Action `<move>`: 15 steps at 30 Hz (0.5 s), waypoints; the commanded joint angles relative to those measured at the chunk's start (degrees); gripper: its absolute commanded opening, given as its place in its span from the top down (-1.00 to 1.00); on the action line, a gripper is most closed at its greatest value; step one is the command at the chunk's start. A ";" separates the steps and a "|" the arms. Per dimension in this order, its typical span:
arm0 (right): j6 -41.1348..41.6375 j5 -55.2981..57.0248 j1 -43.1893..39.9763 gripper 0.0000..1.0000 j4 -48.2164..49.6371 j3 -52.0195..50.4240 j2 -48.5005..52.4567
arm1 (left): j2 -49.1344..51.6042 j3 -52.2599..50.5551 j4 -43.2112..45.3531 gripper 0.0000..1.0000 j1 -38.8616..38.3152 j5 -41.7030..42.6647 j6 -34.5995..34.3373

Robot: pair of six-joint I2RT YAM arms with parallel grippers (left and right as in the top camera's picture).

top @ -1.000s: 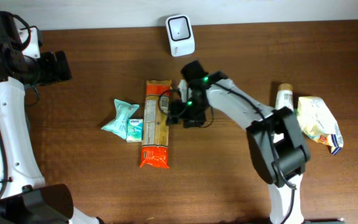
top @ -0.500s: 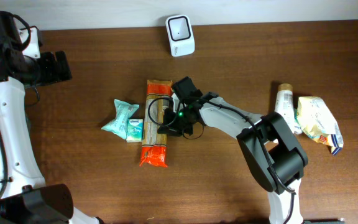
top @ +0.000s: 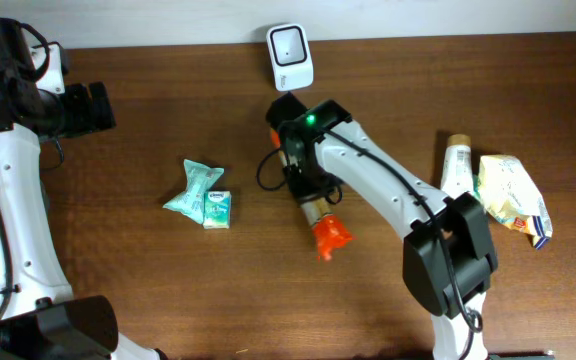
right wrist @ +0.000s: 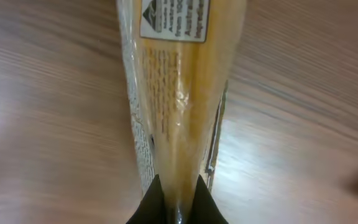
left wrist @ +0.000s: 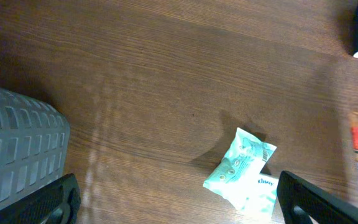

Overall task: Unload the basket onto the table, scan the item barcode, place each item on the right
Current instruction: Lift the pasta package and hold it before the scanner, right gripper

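The right claw (right wrist: 178, 208) pinches the pasta pack (right wrist: 179, 93) around its middle, above the tabletop (top: 148, 290) near the scanner (top: 290, 45), likely to present it for scanning. The left claw (left wrist: 178, 202) hangs wide, empty

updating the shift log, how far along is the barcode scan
Done: the right gripper is shut on the spaghetti packet, so the pick-up looks complete. In hand: the packet is held close to the white scanner, its orange end pointing away from it. Left: showing the barcode to the scanner; I cannot see a barcode facing it in any view.
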 commanded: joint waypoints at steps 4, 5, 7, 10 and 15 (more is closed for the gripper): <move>2.03 14.47 10.80 0.92 -0.31 0.61 8.63 | -0.26 0.26 -0.09 -0.98 0.13 0.04 0.48; 2.03 14.45 11.93 0.88 -0.31 0.61 9.68 | -0.26 0.26 -0.09 -0.98 0.15 0.04 0.48; 2.03 14.32 15.61 0.70 -0.24 0.61 11.96 | -0.26 0.26 -0.09 -0.98 0.15 0.04 0.48; 2.03 14.36 18.84 0.38 0.33 0.61 12.13 | -0.26 0.26 -0.09 -0.98 0.13 0.04 0.48; 2.32 14.34 15.34 0.21 0.37 0.81 12.11 | -0.26 0.26 -0.09 -0.98 0.15 0.04 0.48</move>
